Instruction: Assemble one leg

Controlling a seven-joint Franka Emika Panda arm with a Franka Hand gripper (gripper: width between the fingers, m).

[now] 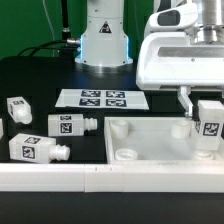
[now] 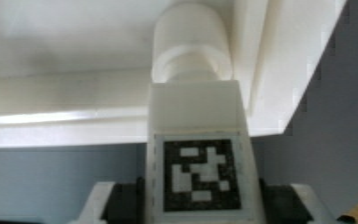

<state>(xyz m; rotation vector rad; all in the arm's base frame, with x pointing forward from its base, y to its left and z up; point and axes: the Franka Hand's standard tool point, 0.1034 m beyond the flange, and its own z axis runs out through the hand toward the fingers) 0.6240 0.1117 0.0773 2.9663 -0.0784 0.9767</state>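
My gripper (image 1: 205, 112) is shut on a leg (image 1: 209, 124), a small white block with a black-and-white tag, held upright over the near right corner of the large flat white panel (image 1: 150, 145). In the wrist view the held leg (image 2: 201, 140) fills the middle, its round peg (image 2: 194, 45) pointing down at the panel's corner (image 2: 87, 100). The fingers (image 2: 119, 205) press on both sides of it. Three more legs lie on the black table at the exterior view's left (image 1: 72, 124), (image 1: 38, 150), (image 1: 18, 109).
The marker board (image 1: 102, 98) lies flat behind the panel, in front of the arm's white base (image 1: 104, 40). A white rail (image 1: 100, 178) runs along the table's front edge. A round socket (image 1: 127, 155) shows in the panel's near left corner.
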